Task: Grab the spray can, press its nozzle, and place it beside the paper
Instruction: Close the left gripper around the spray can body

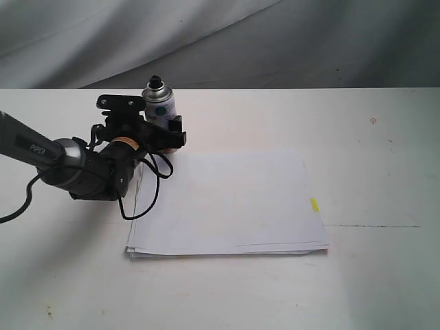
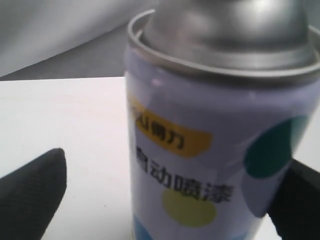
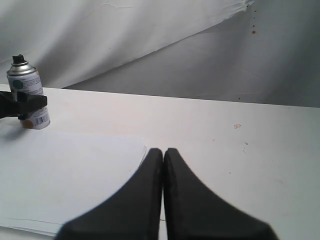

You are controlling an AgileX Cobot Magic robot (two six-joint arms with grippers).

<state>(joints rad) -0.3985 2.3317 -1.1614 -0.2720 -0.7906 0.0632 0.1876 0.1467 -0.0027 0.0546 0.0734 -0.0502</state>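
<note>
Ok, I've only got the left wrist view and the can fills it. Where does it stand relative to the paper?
Observer: In the exterior view the spray can stands upright at the far left corner of the paper.
Operator: My view cuts off the top of the can. Is there a nozzle on it?
Observer: Yes, a black nozzle caps it, with nothing touching it.
</note>
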